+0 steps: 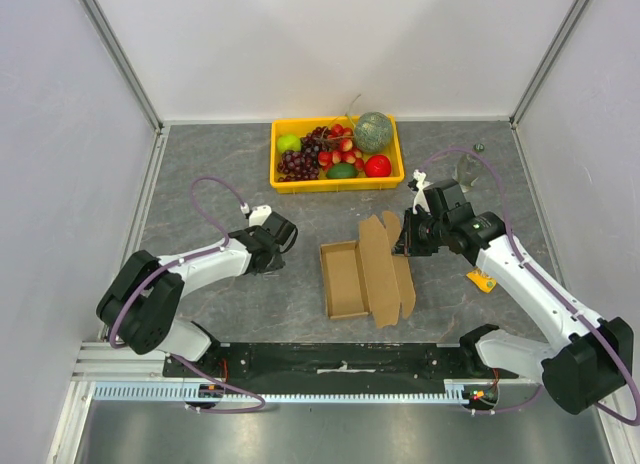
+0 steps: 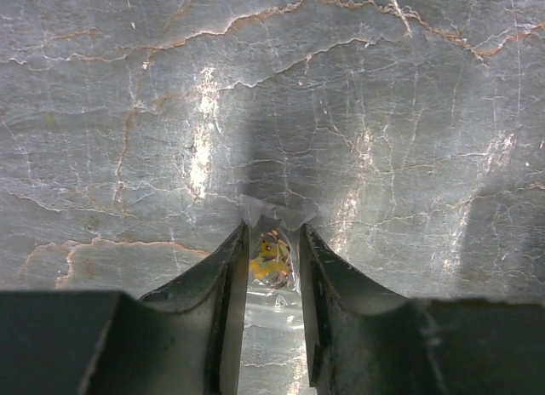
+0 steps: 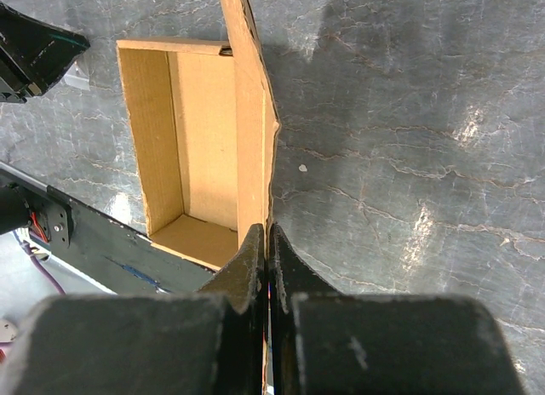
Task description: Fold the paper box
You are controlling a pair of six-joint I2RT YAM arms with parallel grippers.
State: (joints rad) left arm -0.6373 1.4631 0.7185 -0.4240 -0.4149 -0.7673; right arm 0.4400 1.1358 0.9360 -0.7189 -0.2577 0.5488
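The paper box (image 1: 345,281) is brown cardboard and lies in the middle of the table as a shallow open tray. Its lid flap (image 1: 385,269) stands up along the right side. My right gripper (image 1: 403,246) is shut on the lid flap's edge; in the right wrist view the fingers (image 3: 255,250) pinch the cardboard (image 3: 251,131) with the open tray (image 3: 192,131) to the left. My left gripper (image 1: 283,246) is low over the table, left of the box and apart from it. In the left wrist view it (image 2: 273,242) is closing on a small clear packet (image 2: 272,257) with something yellow inside.
A yellow crate (image 1: 336,187) of fruit stands behind the box. A small orange-yellow object (image 1: 481,281) lies on the table right of the box, under the right arm. A shiny scrap (image 1: 468,169) lies at the back right. A black rail (image 1: 340,359) runs along the near edge.
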